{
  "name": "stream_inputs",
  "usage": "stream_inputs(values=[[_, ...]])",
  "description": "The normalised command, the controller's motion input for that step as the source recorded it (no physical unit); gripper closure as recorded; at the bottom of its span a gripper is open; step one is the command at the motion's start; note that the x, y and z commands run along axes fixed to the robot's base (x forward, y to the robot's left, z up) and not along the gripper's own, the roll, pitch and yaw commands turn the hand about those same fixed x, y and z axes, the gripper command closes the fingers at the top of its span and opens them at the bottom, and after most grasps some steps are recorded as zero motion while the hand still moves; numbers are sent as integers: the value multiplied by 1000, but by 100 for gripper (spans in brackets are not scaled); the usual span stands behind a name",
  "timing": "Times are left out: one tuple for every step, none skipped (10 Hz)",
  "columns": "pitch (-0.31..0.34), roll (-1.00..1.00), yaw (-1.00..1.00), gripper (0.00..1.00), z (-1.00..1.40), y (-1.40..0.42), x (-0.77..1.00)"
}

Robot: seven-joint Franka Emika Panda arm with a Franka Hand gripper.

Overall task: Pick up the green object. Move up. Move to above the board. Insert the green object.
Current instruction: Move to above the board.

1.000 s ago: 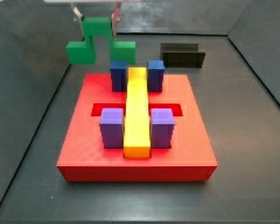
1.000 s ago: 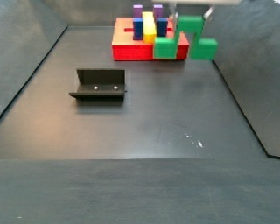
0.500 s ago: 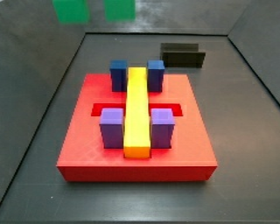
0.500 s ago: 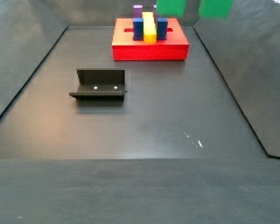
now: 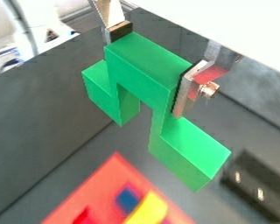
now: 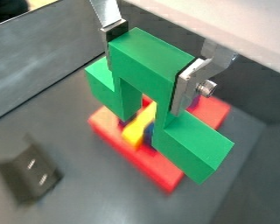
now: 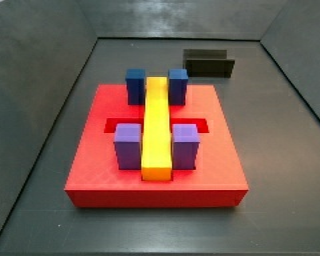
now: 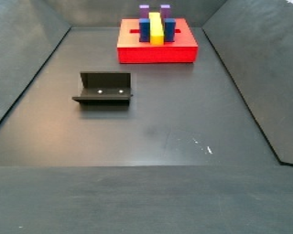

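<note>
In both wrist views my gripper (image 5: 150,63) (image 6: 150,65) is shut on the raised centre cube of the green object (image 5: 149,96) (image 6: 145,92), its silver fingers (image 5: 192,86) pressed on either side and the lower arms hanging down. The red board (image 6: 166,171) lies far below the piece, with its yellow bar (image 6: 136,129) showing under the green cubes. In both side views the board (image 7: 96,170) (image 8: 157,54) stands on the floor with the yellow bar (image 7: 156,125), blue and purple blocks. Gripper and green object are out of frame in both side views.
The dark fixture (image 8: 103,90) (image 7: 210,64) (image 6: 31,171) stands on the grey floor away from the board. Dark walls (image 7: 43,80) slope up around the floor.
The green object and gripper have risen out of both side views. One second ago they hung beside the board's far end; half a second ago only the piece's lower cubes showed.
</note>
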Motion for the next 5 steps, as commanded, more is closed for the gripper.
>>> stream_inputs(values=[[399, 72, 3, 100, 317, -1400, 985], [275, 54, 7, 100, 244, -939, 664], [160, 65, 14, 100, 167, -614, 404], [55, 40, 12, 100, 91, -300, 193], [35, 37, 10, 100, 69, -215, 133]])
